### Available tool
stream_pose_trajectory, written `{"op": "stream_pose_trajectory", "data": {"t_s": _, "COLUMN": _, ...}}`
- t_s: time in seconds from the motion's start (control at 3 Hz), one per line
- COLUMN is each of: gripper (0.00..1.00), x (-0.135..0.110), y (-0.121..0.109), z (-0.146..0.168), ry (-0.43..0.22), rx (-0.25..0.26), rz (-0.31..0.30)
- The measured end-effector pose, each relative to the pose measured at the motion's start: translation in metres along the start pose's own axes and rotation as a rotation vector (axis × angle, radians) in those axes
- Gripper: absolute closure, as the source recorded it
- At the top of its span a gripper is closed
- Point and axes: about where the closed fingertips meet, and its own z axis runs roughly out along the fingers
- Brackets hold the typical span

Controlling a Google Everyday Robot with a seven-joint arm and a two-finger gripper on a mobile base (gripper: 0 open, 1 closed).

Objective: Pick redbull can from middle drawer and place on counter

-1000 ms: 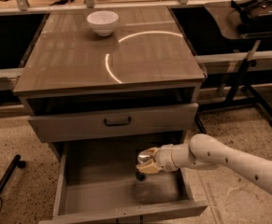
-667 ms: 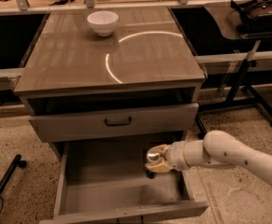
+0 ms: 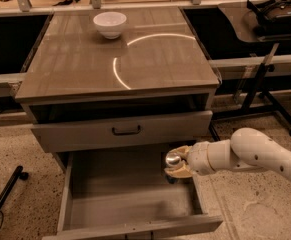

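The redbull can (image 3: 173, 158) shows its shiny silver top between tan fingers; its body is mostly hidden. My gripper (image 3: 177, 162) is shut on the can and holds it at the right side of the open middle drawer (image 3: 120, 186), close to the right wall and above the bare bottom. My white arm (image 3: 250, 151) reaches in from the right. The counter (image 3: 80, 69) is the glossy top of the cabinet, with a bright curved light reflection.
A white bowl (image 3: 110, 23) sits at the back of the counter. A shut drawer front with a black bar handle (image 3: 126, 130) is just above the open drawer. A side table with a black headset (image 3: 277, 9) stands at right. A black leg (image 3: 5, 196) lies on the floor at left.
My gripper with the can has moved right and slightly up, from the drawer's inner right part toward its right wall.
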Motion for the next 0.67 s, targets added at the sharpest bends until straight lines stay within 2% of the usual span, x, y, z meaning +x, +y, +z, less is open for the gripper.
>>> {"op": "stream_pose_trajectory", "data": {"t_s": 0.33, "gripper": 1.0, "x": -0.03, "y": -0.006, "z": -0.027, "ry": 0.081, "rx": 0.033, "rz": -0.078}}
{"op": "stream_pose_trajectory", "data": {"t_s": 0.67, "gripper": 1.0, "x": -0.072, "y": -0.018, "z": -0.067, "ry": 0.183, "rx": 0.084, "rz": -0.174}}
